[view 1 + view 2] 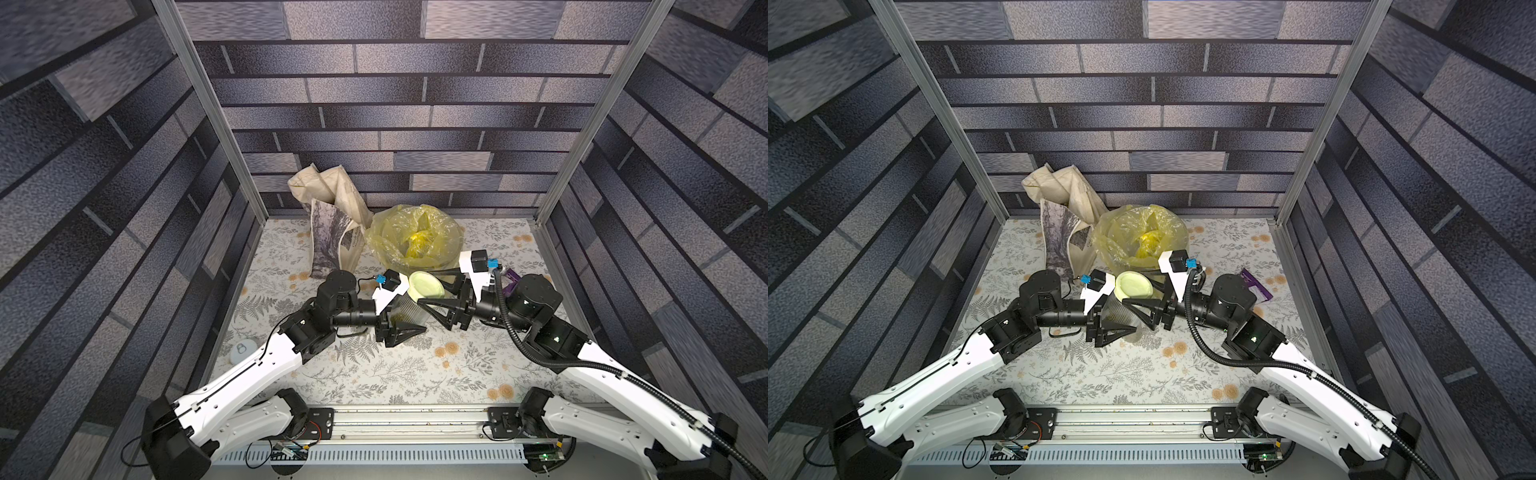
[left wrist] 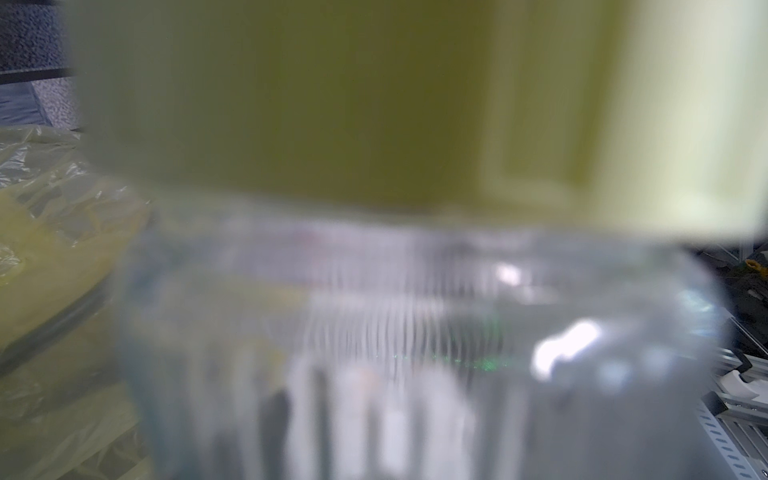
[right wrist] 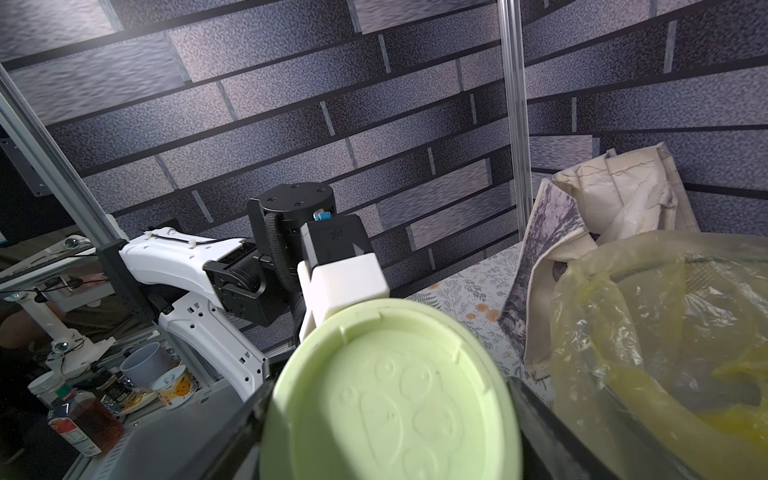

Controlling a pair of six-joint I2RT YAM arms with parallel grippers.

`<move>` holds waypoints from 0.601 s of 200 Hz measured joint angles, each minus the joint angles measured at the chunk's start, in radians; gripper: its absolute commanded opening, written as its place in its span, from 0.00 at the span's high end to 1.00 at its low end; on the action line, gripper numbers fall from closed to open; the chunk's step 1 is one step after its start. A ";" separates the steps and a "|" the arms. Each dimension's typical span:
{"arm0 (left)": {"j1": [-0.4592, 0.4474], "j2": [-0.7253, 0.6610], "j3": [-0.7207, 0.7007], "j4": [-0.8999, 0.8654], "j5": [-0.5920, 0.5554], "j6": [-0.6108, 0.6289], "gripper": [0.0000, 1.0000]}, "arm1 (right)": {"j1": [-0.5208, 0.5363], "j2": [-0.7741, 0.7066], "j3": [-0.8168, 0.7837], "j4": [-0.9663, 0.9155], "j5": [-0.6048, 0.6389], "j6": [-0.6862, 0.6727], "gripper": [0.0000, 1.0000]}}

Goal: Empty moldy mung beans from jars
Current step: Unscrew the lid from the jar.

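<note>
A wide ribbed clear jar (image 1: 409,312) (image 1: 1121,313) hangs tilted above the middle of the table. My left gripper (image 1: 401,316) (image 1: 1115,318) is shut on the jar's body. The pale green lid (image 1: 424,285) (image 1: 1133,285) (image 3: 395,399) sits on the jar's mouth, facing up and back. My right gripper (image 1: 427,287) (image 1: 1137,289) (image 3: 392,436) is shut on the lid, one finger on each side of its rim. A little olive-green of the mung beans (image 1: 393,321) shows through the jar wall by the left fingers. The left wrist view is filled by the blurred jar (image 2: 415,353) and lid (image 2: 685,124).
A grey bucket lined with a yellow bag (image 1: 415,237) (image 1: 1142,237) (image 3: 665,332) stands just behind the jar. A cream tote (image 1: 332,232) (image 1: 1067,232) (image 3: 602,208) stands to its left. A round whitish thing (image 1: 243,351) sits by the left wall. A purple object (image 1: 1256,284) lies at the right.
</note>
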 measured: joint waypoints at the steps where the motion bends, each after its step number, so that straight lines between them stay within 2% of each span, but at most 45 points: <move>1: 0.000 0.000 0.000 -0.001 0.000 0.000 0.32 | 0.000 0.000 0.000 0.000 0.000 0.000 0.34; 60: 0.005 -0.006 0.000 -0.050 -0.001 0.028 0.33 | -0.043 0.019 0.027 -0.070 -0.085 -0.019 0.33; 88: 0.010 -0.008 0.000 -0.065 -0.007 0.029 0.33 | -0.057 0.045 0.052 -0.098 -0.113 -0.022 0.25; 120: 0.004 -0.013 0.000 -0.073 -0.025 0.035 0.34 | -0.059 0.053 0.056 -0.102 -0.129 -0.019 0.06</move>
